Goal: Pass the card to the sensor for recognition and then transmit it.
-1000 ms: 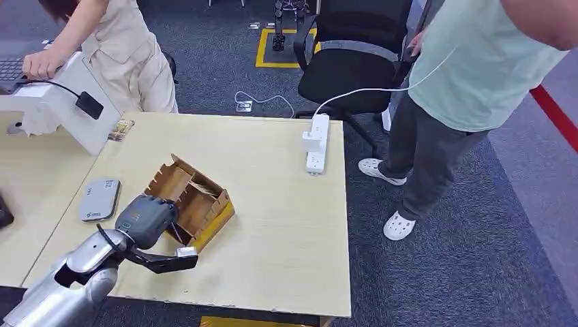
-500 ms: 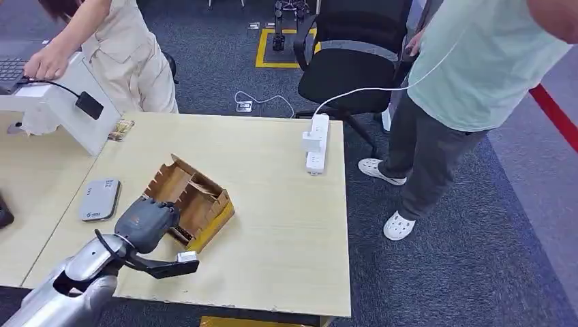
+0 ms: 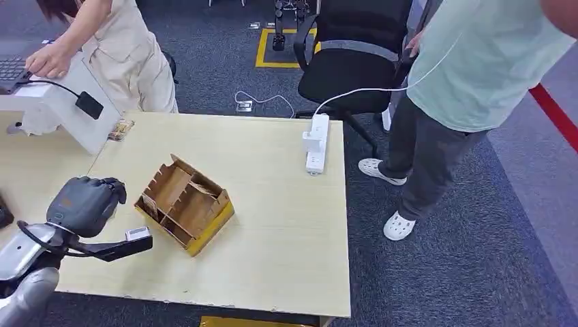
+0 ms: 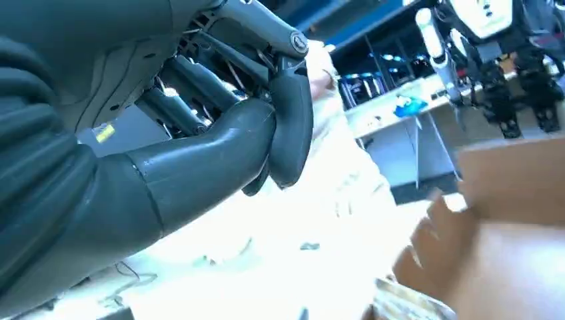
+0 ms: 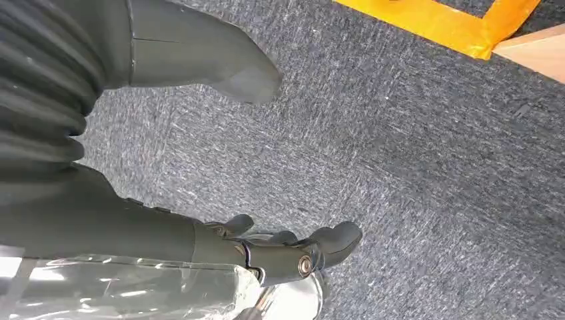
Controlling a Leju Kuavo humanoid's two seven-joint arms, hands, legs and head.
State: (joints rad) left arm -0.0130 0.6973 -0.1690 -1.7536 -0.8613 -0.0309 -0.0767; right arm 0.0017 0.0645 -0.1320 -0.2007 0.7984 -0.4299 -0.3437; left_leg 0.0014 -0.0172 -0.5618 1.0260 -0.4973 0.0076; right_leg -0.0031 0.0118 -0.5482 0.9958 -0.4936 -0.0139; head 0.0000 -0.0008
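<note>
the left robot hand (image 3: 85, 202) hovers over the left part of the wooden worktop (image 3: 286, 225), just left of the cardboard divider box (image 3: 185, 203), fingers curled in; whether it holds the card i cannot tell, and the card itself cannot be made out. the right robot hand (image 5: 293, 250) hangs over grey carpet (image 5: 426, 167), fingers loosely apart, holding nothing. a white power strip (image 3: 315, 143) lies near the far edge.

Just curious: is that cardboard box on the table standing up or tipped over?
Standing up: the cardboard box stands upright on the table, its dividers facing up.
</note>
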